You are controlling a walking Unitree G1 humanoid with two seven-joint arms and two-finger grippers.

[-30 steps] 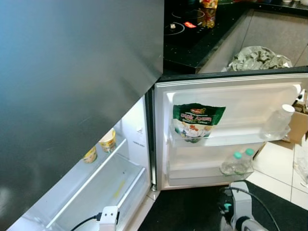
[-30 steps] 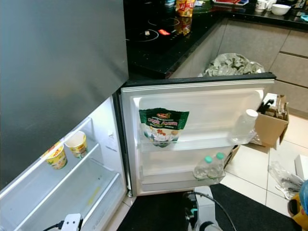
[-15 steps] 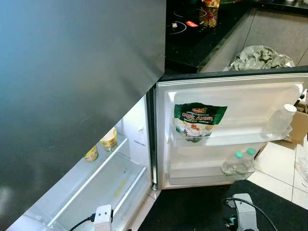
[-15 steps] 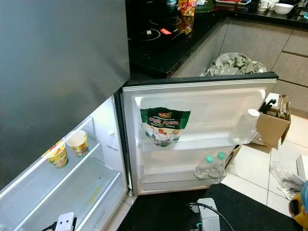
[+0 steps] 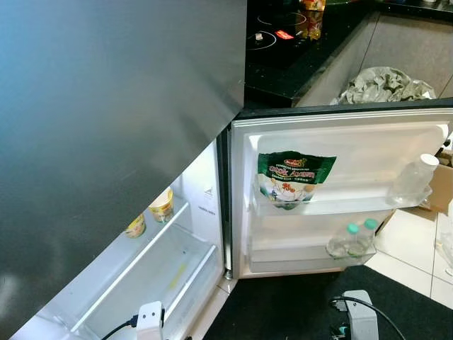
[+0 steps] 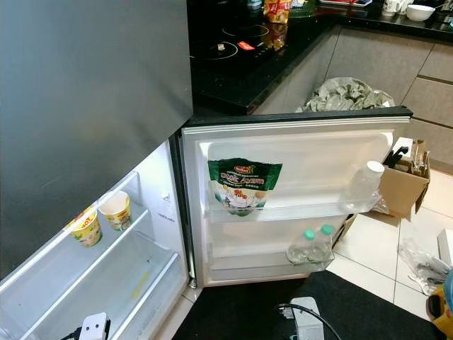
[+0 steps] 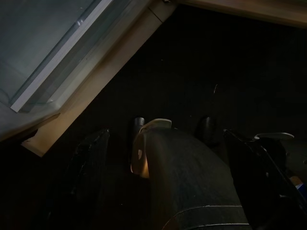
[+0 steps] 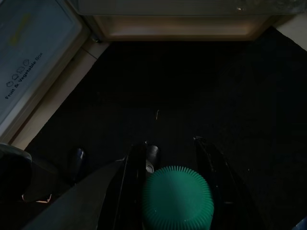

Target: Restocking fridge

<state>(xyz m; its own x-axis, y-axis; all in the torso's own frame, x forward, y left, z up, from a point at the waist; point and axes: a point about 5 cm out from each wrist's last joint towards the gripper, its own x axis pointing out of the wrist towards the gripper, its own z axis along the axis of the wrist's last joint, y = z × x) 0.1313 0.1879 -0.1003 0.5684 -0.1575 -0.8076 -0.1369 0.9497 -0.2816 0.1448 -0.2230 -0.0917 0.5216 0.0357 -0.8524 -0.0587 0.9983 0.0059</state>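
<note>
fridge [image 6: 92, 92] stands with a broad matte grey upper front and its lower door [image 6: 297, 142] swung wide, white moulded plastic inside. upper door shelf [image 6: 283, 211] is clear plastic and holds a glossy green snack pouch [image 6: 243, 184], upright, flat-sided, printed front facing out; at the far end of the same shelf a clear ribbed bottle with a white cap [image 6: 362, 187] leans tilted against the door edge. lower door shelf [image 6: 262, 263] carries two clear bottles with teal caps [image 6: 312, 245], touching each other. inside the cabinet, a glass shelf [image 6: 64, 248] bears two paper cups: a yellow printed cup [image 6: 84, 227] and a pale cup [image 6: 116, 210] just beside it; below sits a translucent crisper drawer [image 6: 120, 283]. black textured mat [image 6: 241, 312] lies on the floor before the door, pale tiles [image 6: 396, 276] beyond. black glossy cooktop counter [image 6: 241, 49] is behind the door, a crumpled grey-green bag [image 6: 347, 93] and a cardboard box [image 6: 400, 185] near. right gripper [image 8: 175, 158] hangs low over the mat, its black fingers [image 8: 211, 163] grasping a bottle with a ridged teal cap [image 8: 176, 196] on both sides. left gripper [image 7: 165, 143] hangs over the mat near the fridge's bottom edge, fingers [image 7: 88, 158] set wide around a rounded dark object with a pale rim [image 7: 158, 143]; whether they press it i cannot tell.
</note>
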